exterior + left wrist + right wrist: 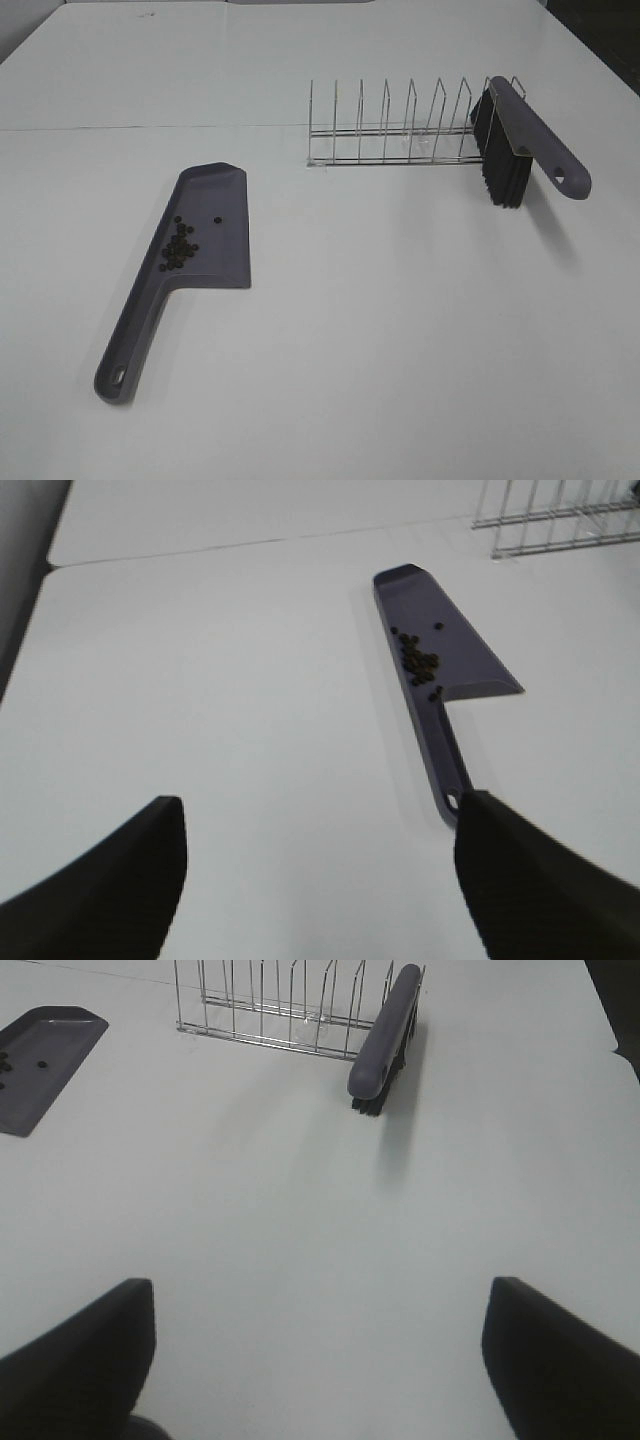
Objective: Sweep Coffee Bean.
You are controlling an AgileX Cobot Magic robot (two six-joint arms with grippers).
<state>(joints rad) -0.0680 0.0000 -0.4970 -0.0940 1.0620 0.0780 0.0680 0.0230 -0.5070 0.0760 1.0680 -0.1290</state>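
Note:
Several coffee beans [178, 250] lie in a loose cluster on the flat blade of a grey-purple dustpan [215, 272] that rests on the white table at the left. The brush [530, 135], grey handle over black bristles, leans in the right end of a wire rack [390, 130]. My left gripper [320, 810] is open and empty, short of the dustpan [470, 665] handle and the beans [420, 663]. Open and empty too, my right gripper [320, 1290] stands well back from the brush [385, 1030]. Neither gripper shows in the exterior high view.
The wire rack [260, 1010] has several upright dividers and stands at the back of the table. A seam in the table [150, 127] runs behind the dustpan. Dark floor shows past the table's far right corner [600, 40].

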